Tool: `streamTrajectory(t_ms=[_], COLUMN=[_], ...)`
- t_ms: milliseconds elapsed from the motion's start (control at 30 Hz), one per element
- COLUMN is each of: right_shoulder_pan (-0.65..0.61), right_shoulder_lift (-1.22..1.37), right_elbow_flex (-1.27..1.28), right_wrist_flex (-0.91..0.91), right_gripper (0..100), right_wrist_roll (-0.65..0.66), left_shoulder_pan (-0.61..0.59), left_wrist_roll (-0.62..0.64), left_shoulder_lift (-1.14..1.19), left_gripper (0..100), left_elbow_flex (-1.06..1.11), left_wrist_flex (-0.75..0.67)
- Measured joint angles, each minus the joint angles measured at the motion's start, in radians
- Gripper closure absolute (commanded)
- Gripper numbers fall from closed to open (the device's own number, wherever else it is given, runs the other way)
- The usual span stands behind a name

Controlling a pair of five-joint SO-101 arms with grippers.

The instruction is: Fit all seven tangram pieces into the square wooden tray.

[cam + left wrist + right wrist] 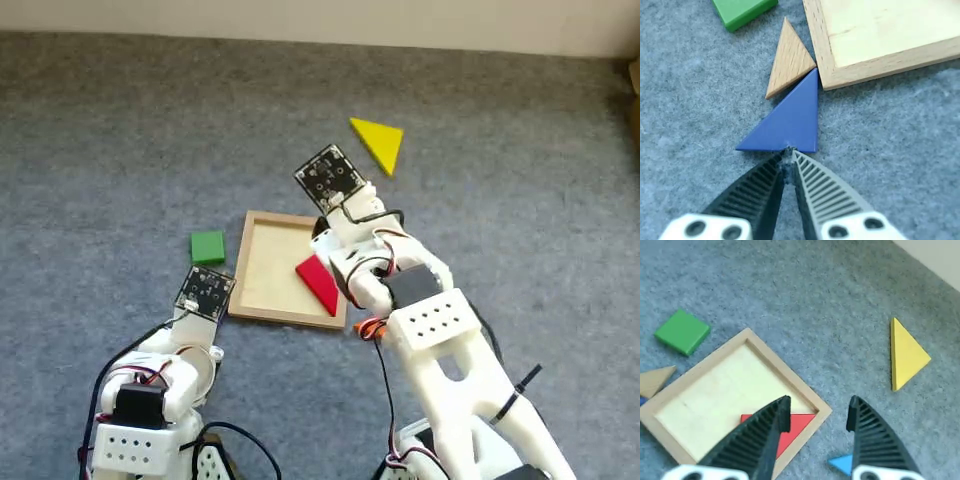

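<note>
The left claw [789,155] is sitting shut, holding nothing, tips touching the blue triangle [790,122] by the near left corner of the wooden tray [823,50]. The right claw [817,412] is hanging open, empty, over the red triangle [799,426] in the wooden tray.

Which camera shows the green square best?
The right wrist view: the green square lies whole and close. The high view shows it whole too, farther off; the left wrist view cuts it off at the edge.
</note>
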Motion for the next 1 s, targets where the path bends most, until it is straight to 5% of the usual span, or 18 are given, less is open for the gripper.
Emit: streamTrajectory(t_ms=[333, 1000], right_shoulder_pan=[0.201, 0.262], right_shoulder_lift=[0.520, 1.428], right_elbow_flex=[-0.404, -1.405], right_wrist_flex=[0.000, 0.000], right_gripper=[82.0, 82.0], right_wrist_roll=[-0.215, -0.232], left_shoulder_pan=[0.000, 0.000], left_wrist_roll=[0.000, 0.000], left_shoulder_lift=[0.000, 0.000], left_gripper=[99, 99], left_elbow_flex=[0.000, 0.000], left_wrist_flex=[0.000, 0.000])
